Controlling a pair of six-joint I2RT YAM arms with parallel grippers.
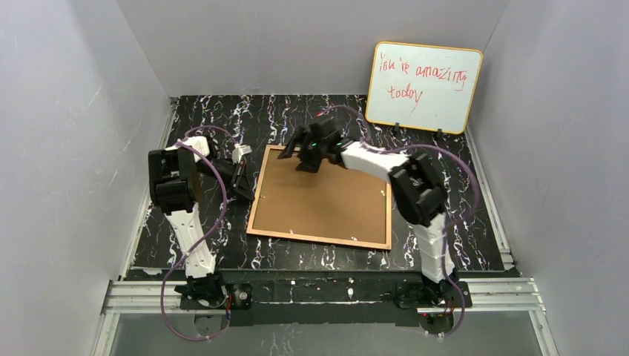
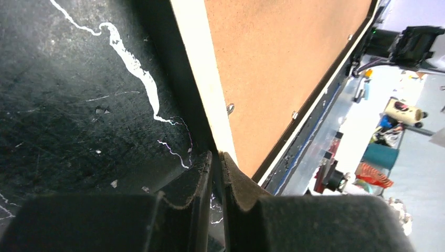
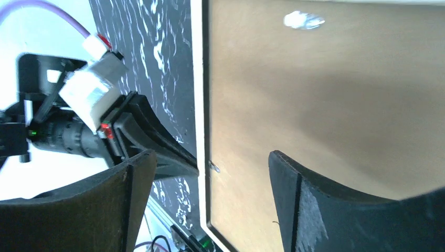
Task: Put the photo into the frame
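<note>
The frame (image 1: 319,239) lies back-up in the middle of the table, and the brown hardboard backing panel (image 1: 326,196) fills its opening. The photo is hidden. My left gripper (image 1: 248,194) is shut, and its tips (image 2: 218,156) touch the frame's pale left rail (image 2: 202,79) at table level. My right gripper (image 1: 303,159) is open and hovers over the frame's far left corner. In the right wrist view its fingers (image 3: 294,199) straddle the left rail (image 3: 198,79) and the edge of the panel (image 3: 315,105). The left gripper's fingers (image 3: 157,142) also show there.
An orange-edged whiteboard (image 1: 423,87) with red writing leans on the back wall at the right. Small metal turn clips (image 2: 230,108) sit along the frame's inner edge. Grey walls close in the black marbled table (image 1: 222,119) on three sides.
</note>
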